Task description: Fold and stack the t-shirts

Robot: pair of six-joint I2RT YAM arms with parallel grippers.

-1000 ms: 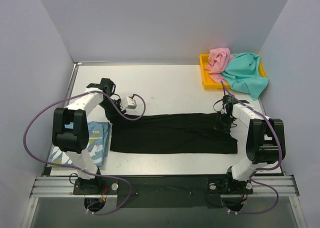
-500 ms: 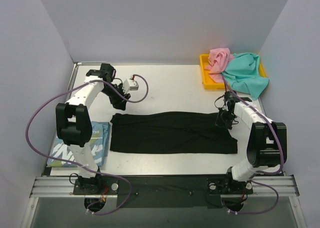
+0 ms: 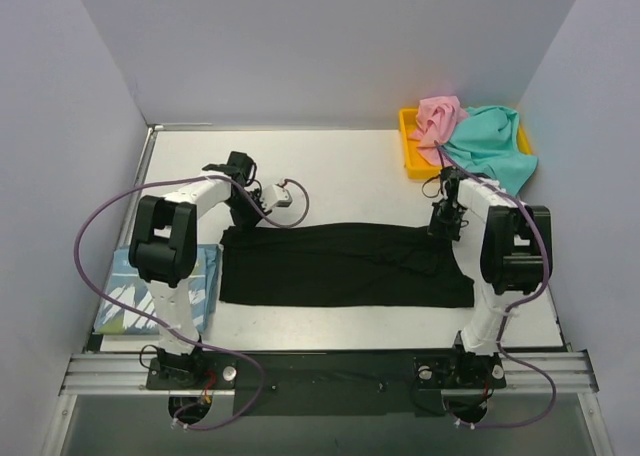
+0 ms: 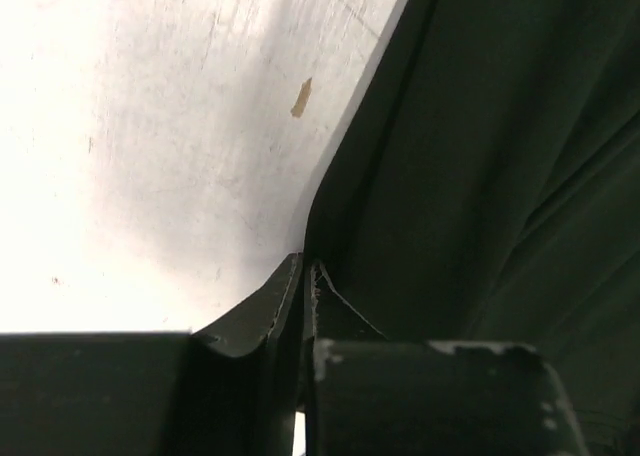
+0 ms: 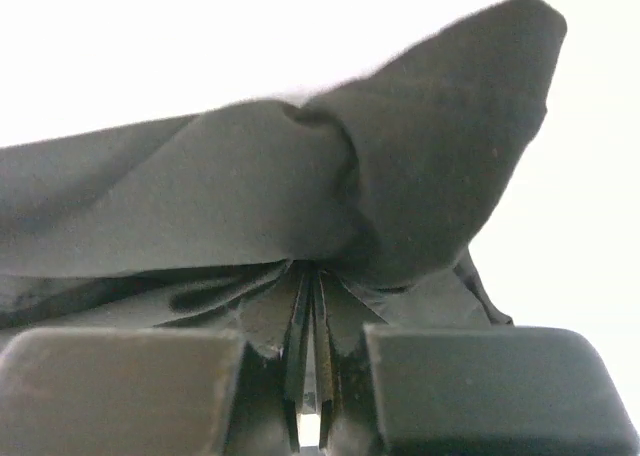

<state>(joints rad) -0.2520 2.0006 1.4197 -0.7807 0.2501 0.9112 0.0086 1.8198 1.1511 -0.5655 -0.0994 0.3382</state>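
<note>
The black t-shirt (image 3: 345,266) lies as a long folded band across the middle of the table. My left gripper (image 3: 244,216) is at its far left corner, jaws shut with the shirt's edge (image 4: 480,156) running into the fingertips (image 4: 290,296). My right gripper (image 3: 446,224) is at the far right corner, shut on a bunched fold of black cloth (image 5: 300,196) raised off the table. The light blue t-shirt (image 3: 165,291) with white lettering lies folded at the near left. The pink t-shirt (image 3: 438,116) and the teal t-shirt (image 3: 490,148) lie crumpled at the back right.
The yellow tray (image 3: 409,144) holds the pink and teal shirts at the back right corner, the teal one hanging over its edge. Purple cables loop beside both arms. Grey walls close in the table on three sides.
My left gripper shifted a little at the shirt's far left corner. My right gripper moved a little farther back along the right edge, still holding cloth.
</note>
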